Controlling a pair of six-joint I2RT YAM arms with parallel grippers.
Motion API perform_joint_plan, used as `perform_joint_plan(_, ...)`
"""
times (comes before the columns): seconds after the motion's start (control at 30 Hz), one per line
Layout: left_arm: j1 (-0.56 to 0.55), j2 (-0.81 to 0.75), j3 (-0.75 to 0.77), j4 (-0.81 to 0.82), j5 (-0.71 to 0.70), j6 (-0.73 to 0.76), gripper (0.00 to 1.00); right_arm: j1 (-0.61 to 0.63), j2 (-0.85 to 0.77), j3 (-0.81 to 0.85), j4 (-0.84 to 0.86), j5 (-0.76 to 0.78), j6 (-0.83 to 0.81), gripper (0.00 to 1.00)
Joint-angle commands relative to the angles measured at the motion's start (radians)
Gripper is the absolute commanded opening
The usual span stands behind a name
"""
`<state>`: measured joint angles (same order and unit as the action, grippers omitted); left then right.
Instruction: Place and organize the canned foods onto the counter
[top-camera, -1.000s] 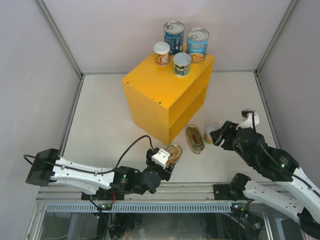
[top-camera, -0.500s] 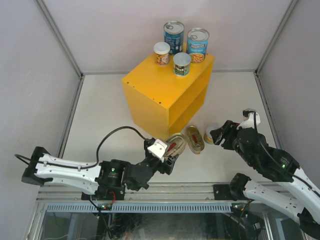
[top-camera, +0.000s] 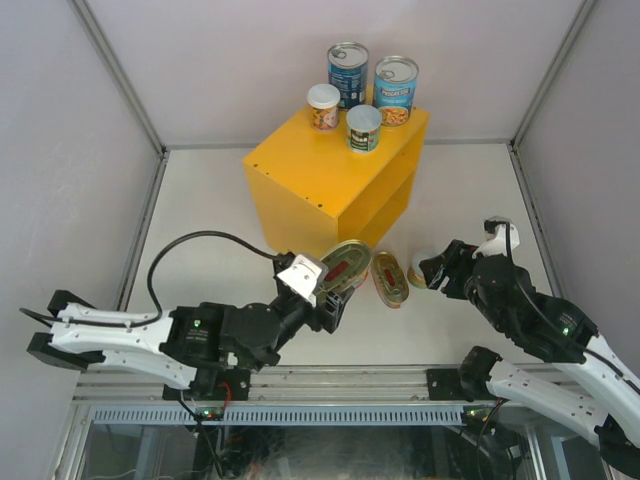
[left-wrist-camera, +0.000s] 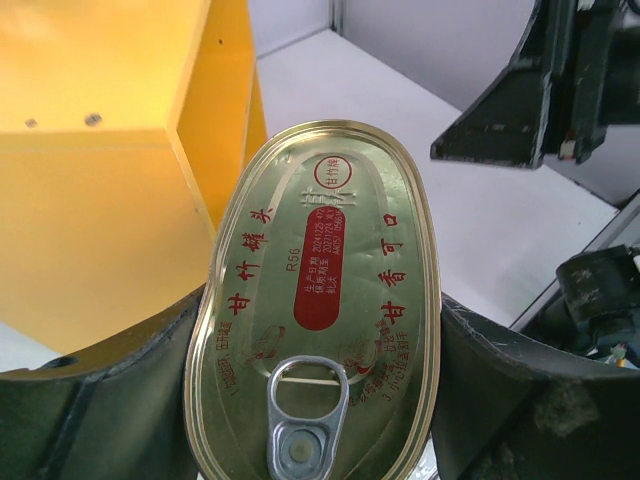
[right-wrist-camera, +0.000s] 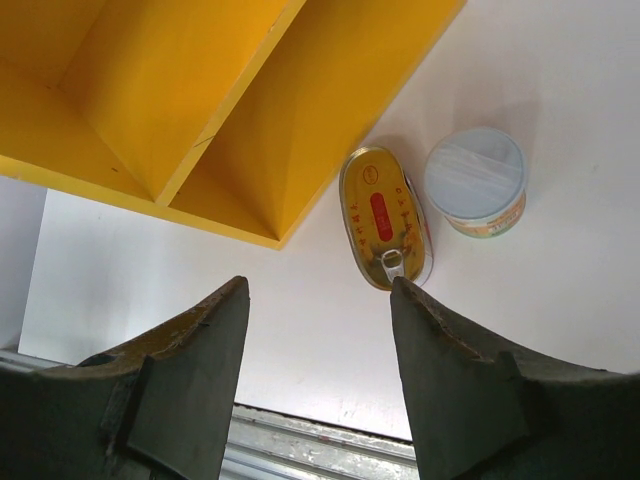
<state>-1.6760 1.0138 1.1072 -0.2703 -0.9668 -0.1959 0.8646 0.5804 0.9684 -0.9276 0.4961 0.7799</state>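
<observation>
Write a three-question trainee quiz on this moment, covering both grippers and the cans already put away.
1. True or false: the right gripper is closed on a can.
2. What does the left gripper hold? A. a glass jar B. a flat oval tin C. a cardboard box
3. How many cans stand on top of the yellow cabinet?

Key
1. False: it is open with nothing between its fingers.
2. B
3. Four: two tall blue cans and two small round cans.
</observation>
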Motion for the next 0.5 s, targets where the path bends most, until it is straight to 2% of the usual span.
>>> perform_joint_plan(0.0,-0.005,-0.002,0.164,0.030,-0.027,0.081,0.00,0.008,0.012,0.033,0.040,0.009,-0.023,0.58)
perform_joint_plan(0.33,0.000,0.008,0.274,-0.009,-0.055,0.167,0.00,0.007,0.031,0.048,0.056,0.004,-0.041,0.58)
perform_joint_plan(0.47,0.050,-0.011,0.282,-0.031,-0.025,0.150,0.00,0.005,0.038,0.054,0.068,0.000,-0.047,0.58)
